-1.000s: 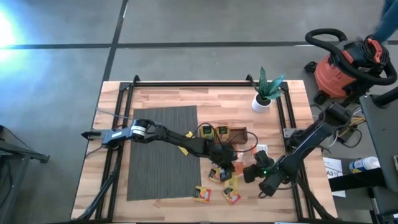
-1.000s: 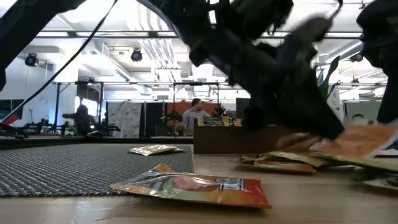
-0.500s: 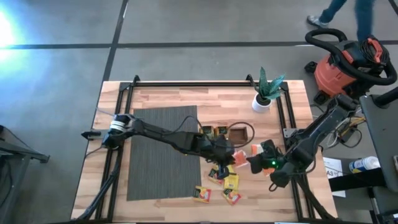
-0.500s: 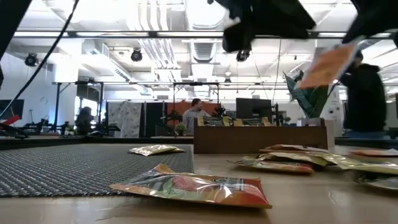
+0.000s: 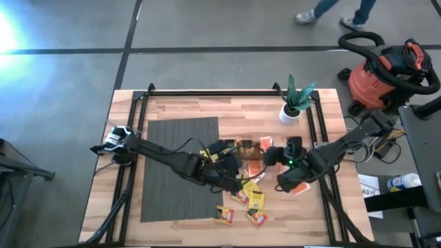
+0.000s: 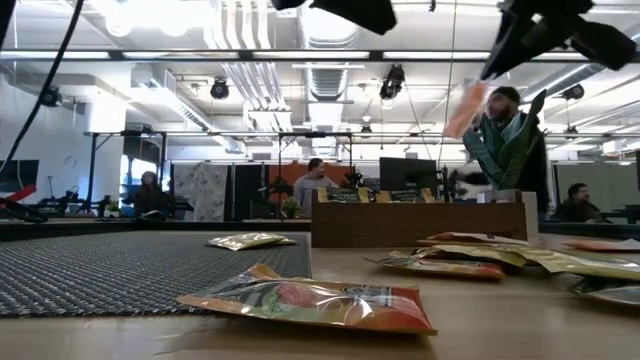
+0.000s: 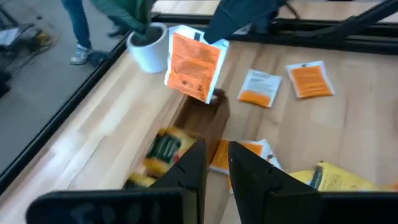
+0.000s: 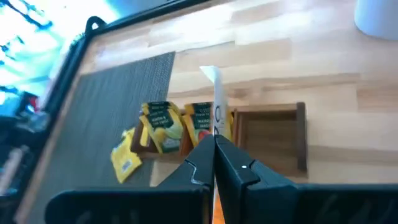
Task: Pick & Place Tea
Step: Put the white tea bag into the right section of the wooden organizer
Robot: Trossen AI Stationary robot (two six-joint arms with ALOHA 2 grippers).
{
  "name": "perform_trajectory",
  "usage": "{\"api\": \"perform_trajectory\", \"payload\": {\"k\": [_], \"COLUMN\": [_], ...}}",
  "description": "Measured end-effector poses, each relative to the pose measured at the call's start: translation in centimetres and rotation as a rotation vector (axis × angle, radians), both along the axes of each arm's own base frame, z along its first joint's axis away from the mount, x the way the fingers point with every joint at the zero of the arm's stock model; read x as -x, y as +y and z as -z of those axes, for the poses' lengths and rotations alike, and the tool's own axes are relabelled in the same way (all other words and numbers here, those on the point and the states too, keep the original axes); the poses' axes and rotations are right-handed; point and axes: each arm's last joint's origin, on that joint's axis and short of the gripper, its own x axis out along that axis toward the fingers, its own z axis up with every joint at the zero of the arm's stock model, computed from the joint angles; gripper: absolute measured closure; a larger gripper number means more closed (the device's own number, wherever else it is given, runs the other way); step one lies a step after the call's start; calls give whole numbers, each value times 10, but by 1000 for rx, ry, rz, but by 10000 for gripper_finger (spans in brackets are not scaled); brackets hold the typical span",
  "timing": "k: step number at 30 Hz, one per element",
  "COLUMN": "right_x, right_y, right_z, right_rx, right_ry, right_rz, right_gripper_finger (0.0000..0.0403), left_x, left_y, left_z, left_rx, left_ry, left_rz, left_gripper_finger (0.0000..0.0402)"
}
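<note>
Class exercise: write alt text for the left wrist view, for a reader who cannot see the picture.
The right gripper holds an orange tea sachet in the air above a brown wooden tray on a wooden table. More sachets lie on the table, a white plant pot stands behind, and the left gripper has nothing between its fingers.

The right gripper point(image 5: 265, 157) has come up off the tabletop with an orange sachet point(image 7: 194, 62) pinched in its closed fingers (a second ago that sachet lay low among the loose ones). The left gripper point(image 5: 234, 172) has drawn up from the sachet pile, its arm now lifted higher above the table. Beyond the table's far edge, a person point(image 5: 337, 9) has walked leftward across the floor.
</note>
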Motion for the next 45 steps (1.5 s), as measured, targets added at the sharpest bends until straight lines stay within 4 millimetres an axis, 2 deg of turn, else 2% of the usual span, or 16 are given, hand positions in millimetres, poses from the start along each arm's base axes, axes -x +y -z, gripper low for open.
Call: {"api": "perform_trajectory", "payload": {"k": [4, 9, 15, 19, 22, 26, 32, 38, 42, 45], "right_x": [-14, -12, 2, -5, -16, -30, -42, -47, -49, -51], "right_y": [9, 25, 42, 49, 49, 48, 42, 36, 32, 30], "right_z": [-11, -23, -14, -10, -13, -19, -25, -26, -27, -27], "right_rx": [6, -26, -100, -126, -117, -109, -99, -97, -97, -100], "right_ry": [31, -16, -132, -284, -376, -447, -492, -507, -512, -520], "right_rz": [-66, -115, -54, -36, -29, -38, -39, -18, -3, 6], "right_gripper_finger": [394, 394, 394, 394, 394, 394, 394, 394, 394, 394], "left_x": [5, 13, 29, 31, 29, 28, 30, 30, 27, 20], "left_y": [1, 2, -30, -48, -53, -58, -65, -64, -58, -50], "left_z": [0, -9, -12, 5, 16, 12, 13, 13, 13, 18], "left_rx": [59, 1, -369, -420, -385, -300, -309, -309, -312, -310], "left_ry": [-21, -48, -15, 4, -39, -143, -126, -131, -131, -124], "left_rz": [-58, -114, -139, -80, -86, -111, -62, -74, -99, -128], "left_gripper_finger": [339, 339, 339, 339, 339, 339, 337, 293, 260, 250]}}
